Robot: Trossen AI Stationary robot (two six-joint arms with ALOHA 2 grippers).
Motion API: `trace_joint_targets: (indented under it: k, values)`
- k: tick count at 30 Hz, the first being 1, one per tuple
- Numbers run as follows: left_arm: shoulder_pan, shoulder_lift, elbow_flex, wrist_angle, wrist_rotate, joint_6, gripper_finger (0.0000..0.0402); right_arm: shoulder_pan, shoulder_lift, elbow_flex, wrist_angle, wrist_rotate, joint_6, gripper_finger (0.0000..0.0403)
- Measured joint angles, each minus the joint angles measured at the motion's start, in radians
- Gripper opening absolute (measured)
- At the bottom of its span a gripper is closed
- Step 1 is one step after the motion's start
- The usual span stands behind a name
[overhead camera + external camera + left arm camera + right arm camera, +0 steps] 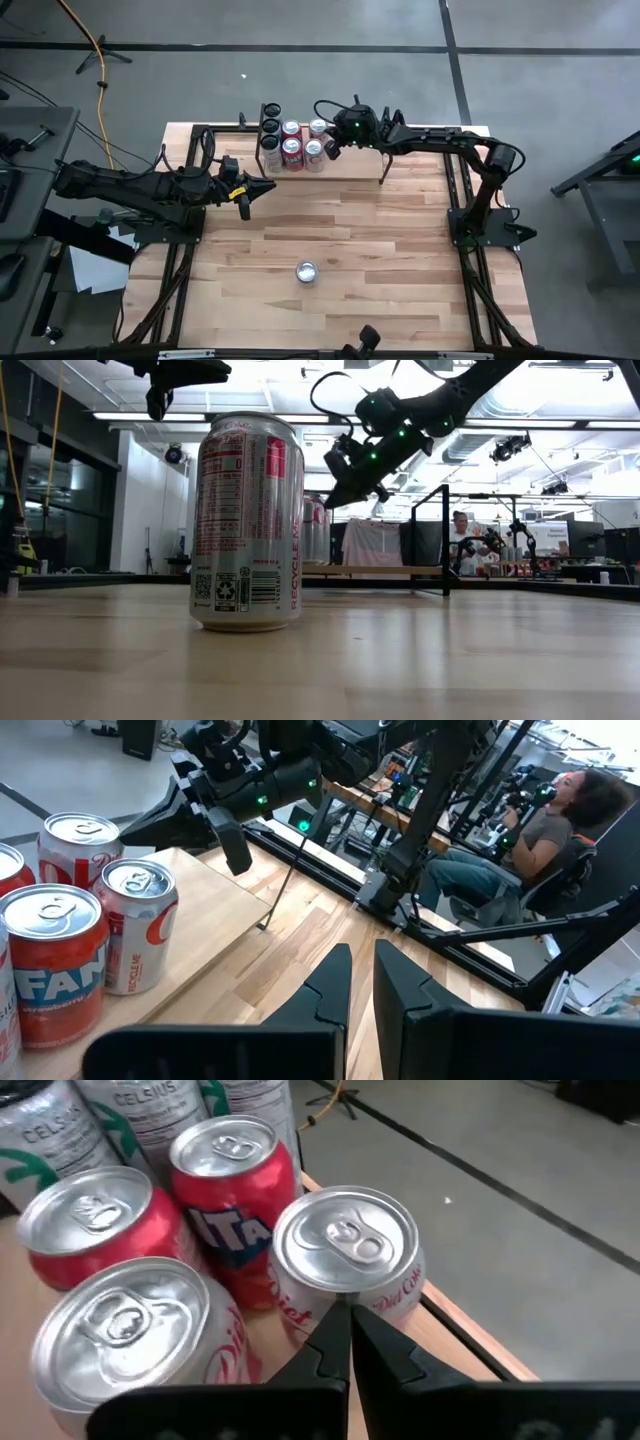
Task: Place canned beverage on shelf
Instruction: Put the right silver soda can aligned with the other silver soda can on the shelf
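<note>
The shelf [355,165] stands at the table's far edge, a pale plank on thin black rods. Several cans stand upright in a cluster on its left end [292,140]. My right gripper [330,150] hovers shut at the cluster's right side, its fingertips [350,1330] at the near rim of a silver Diet can [345,1240]. One more silver canned beverage [306,271] [247,520] stands upright alone on the tabletop toward the near edge. My left gripper [268,187] [362,960] is shut, holds nothing, and stays above the table left of the shelf. My right gripper comes slanting down at the silver Diet can from the table's right. Its shut fingertips [335,1325] sit at the can's top rim [345,1295]. I cannot tell whether they touch it. The can stands upright on the shelf.
A black rod upright [383,165] stands at the shelf's right end. Bare tabletop [400,260] lies around the lone can. Black frame rails run along both table sides. A seated person [530,830] is beyond the table.
</note>
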Motion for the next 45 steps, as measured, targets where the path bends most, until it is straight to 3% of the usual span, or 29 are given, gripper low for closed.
trace_joint_targets:
  k: [11, 17, 21, 45]
  values:
    - [0.000, 0.000, 0.000, 0.000, 0.000, 0.000, 0.0003, -0.038, 0.007, 0.198, -0.266, 0.024, -0.010, 0.0000]
    - [0.000, 0.000, 0.000, 0.001, -0.001, 0.000, 0.0003, -0.103, 0.110, 0.309, -0.412, -0.040, 0.105, 0.0000]
    - [0.000, 0.000, 0.000, 0.000, 0.004, 0.000, 0.0003, -0.119, 0.179, 0.365, -0.505, -0.137, 0.163, 0.0000]
    - [0.000, 0.000, 0.000, -0.001, 0.005, 0.001, 0.0003, -0.065, 0.208, 0.380, -0.453, -0.151, 0.143, 0.0000]
